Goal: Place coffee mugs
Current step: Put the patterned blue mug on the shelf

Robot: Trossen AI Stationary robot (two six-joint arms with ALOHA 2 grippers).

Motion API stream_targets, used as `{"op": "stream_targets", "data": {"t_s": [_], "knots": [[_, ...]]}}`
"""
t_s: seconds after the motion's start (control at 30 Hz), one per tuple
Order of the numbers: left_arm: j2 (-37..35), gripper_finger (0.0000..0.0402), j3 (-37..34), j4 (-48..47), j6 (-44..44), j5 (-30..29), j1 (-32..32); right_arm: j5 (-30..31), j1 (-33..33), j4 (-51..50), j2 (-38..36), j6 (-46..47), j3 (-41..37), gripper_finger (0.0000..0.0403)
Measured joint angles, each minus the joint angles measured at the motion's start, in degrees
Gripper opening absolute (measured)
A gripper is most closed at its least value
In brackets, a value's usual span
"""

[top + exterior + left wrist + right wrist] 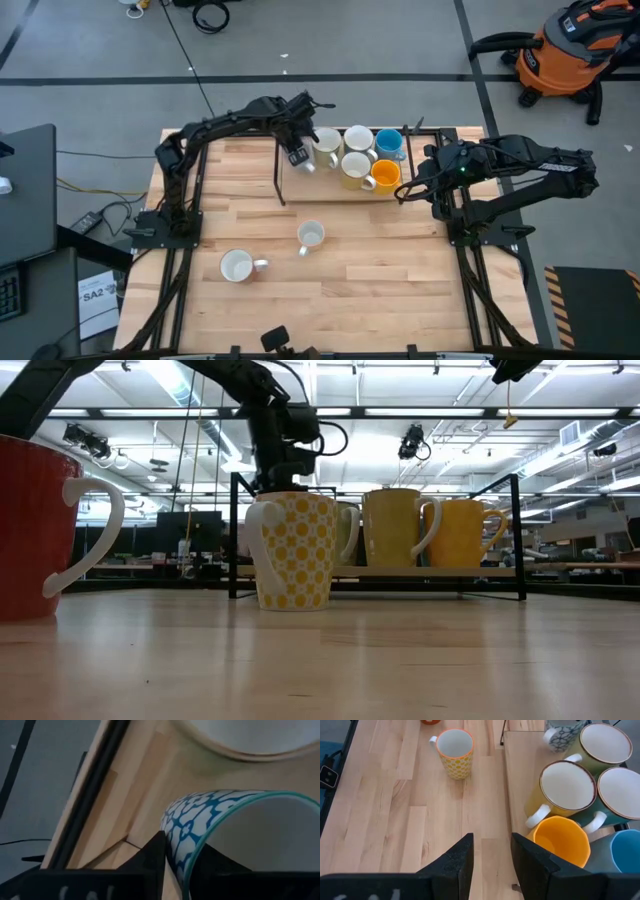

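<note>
From above, the left pincer (298, 155) sat at the blue-patterned mug (325, 146), leftmost of the coffee mugs on the far rack (300, 190). Its wrist view showed fingers (155, 852) straddling that rim, a sensible hold on stiff, slick, breakable ceramic. The right pincer (492, 852) hovered open beside the orange mug (562, 840).

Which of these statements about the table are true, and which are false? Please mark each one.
1. Two mugs stand on the bare table outside the rack. True: the dotted mug and the red mug.
2. The left gripper is at the blue-patterned mug. True.
3. The right gripper holds the orange mug. False: it is open and holds nothing.
4. The dotted mug lies on its side. False: it stands upright.
</note>
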Motion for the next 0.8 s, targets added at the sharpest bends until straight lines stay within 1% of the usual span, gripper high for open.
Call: {"op": "stream_targets", "data": {"t_s": [0.13, 0.27, 0.4, 0.8], "knots": [[0.0, 0.0057, 0.0, 1.3, 0.0, -0.1, -1.5, 0.0, 0.0, 0.0, 0.0, 0.0, 0.0, 0.0135], [0.0, 0.0049, 0.0, 1.5, -0.1, -2.0, -2.2, 0.0, 0.0, 0.0, 0.0, 0.0, 0.0, 0.0135], [0.0, 0.0049, 0.0, 1.5, -0.6, -3.0, -2.1, 0.0, 0.0, 0.0, 0.0, 0.0, 0.0, 0.0135], [0.0, 0.005, 0.0, 1.6, -2.6, -3.2, -2.0, 0.0, 0.0, 0.0, 0.0, 0.0, 0.0, 0.0135]]}}
